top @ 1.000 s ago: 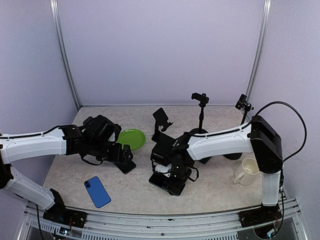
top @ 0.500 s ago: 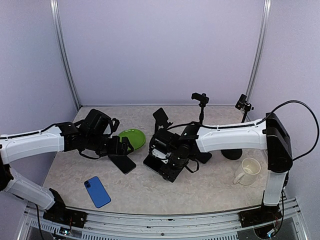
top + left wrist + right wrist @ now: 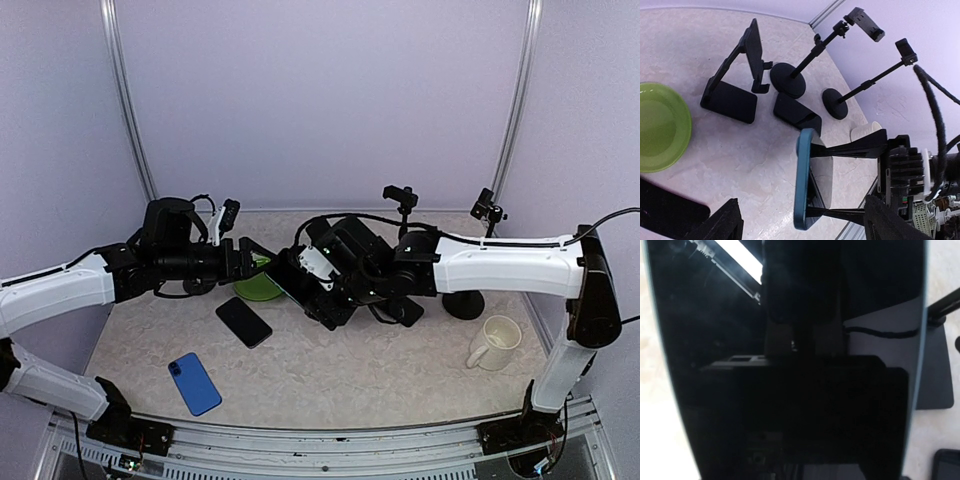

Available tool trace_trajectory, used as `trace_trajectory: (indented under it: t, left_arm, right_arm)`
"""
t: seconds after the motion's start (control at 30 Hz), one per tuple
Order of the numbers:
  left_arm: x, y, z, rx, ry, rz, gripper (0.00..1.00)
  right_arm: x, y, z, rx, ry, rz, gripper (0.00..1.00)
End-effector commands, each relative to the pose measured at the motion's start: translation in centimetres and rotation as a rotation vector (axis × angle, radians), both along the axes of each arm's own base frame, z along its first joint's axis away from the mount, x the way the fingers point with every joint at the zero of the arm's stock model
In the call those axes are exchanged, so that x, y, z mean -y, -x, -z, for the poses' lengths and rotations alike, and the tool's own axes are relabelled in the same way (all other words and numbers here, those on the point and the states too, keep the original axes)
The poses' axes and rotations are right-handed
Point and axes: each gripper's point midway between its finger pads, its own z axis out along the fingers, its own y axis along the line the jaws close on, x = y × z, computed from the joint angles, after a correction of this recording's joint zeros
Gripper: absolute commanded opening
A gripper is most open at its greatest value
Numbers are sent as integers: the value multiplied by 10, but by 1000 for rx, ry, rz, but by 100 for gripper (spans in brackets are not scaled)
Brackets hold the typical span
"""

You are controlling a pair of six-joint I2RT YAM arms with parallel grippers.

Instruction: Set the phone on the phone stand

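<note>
Two tools sit close over the middle of the table (image 3: 400, 372): your right tool (image 3: 312, 290) is clamped on the phone (image 3: 802, 185), held up mid-carry, your left tool (image 3: 243, 256) gapes beside it, so next close your left tool on the phone to take it over.

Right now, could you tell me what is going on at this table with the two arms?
The right gripper holds a teal-edged, dark-screened phone up off the pale marbled table. The left gripper is open and faces the phone, its fingers apart and not gripping it. The black folding phone stand at the back has nothing on it, so the phone is not yet placed.
</note>
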Motion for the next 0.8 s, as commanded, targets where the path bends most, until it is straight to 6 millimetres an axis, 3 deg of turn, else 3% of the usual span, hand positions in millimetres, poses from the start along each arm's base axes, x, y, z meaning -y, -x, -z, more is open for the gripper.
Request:
trace_trajectory:
  t: [0.0,0.17,0.47,0.77]
  left_arm:
    - [14,1,-16,29,107,91,76]
    - [23,2,-12,3,132,146,66]
    - [28,-6,-7,-17,131,162,58]
    - [35,-5,-10,-13,165,221,35]
  right_arm:
    - [-2,-13,-25,90,-62,9,41]
    - [3,-17,-31,130,-67,21,41]
    - [4,-18,-42,170,-101,17,41]
    - [0,-17,-45,176,-122,-2,42]
